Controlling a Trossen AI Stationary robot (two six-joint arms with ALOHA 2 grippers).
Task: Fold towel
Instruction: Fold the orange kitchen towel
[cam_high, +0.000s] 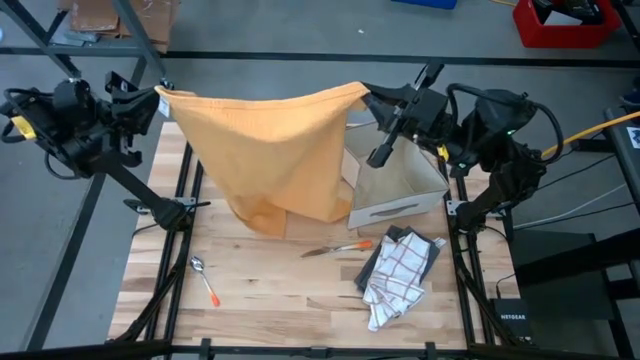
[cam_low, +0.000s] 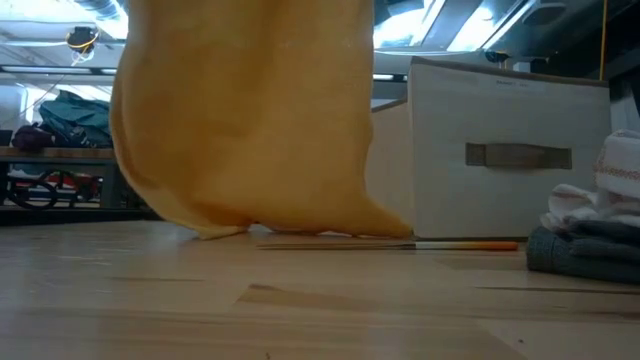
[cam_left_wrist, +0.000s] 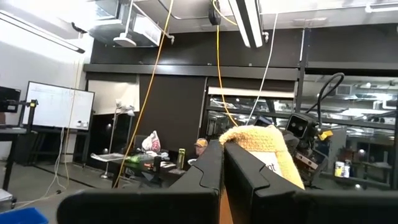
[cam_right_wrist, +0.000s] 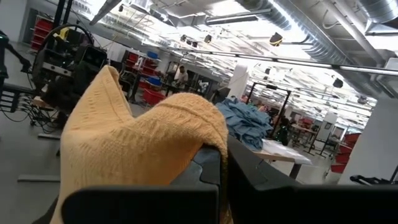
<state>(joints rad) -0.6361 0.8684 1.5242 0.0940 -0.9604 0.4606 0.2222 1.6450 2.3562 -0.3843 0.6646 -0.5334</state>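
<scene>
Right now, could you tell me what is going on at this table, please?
Both arms hold an orange towel up by its top corners. The left gripper is shut on one corner, the right gripper on the other. The towel hangs spread between them, its lower edge touching the table beside the white box. No fold yet.

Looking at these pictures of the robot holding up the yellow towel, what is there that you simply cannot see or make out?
- High view: the hanging yellow towel covers the table beneath it and part of the beige box.
- Low view: the towel's top edge and both grippers are cut off above.
- Low view: the folded cloths run off the picture's right edge.
- Right wrist view: towel drapes over the right gripper, hiding its fingertips.
</scene>
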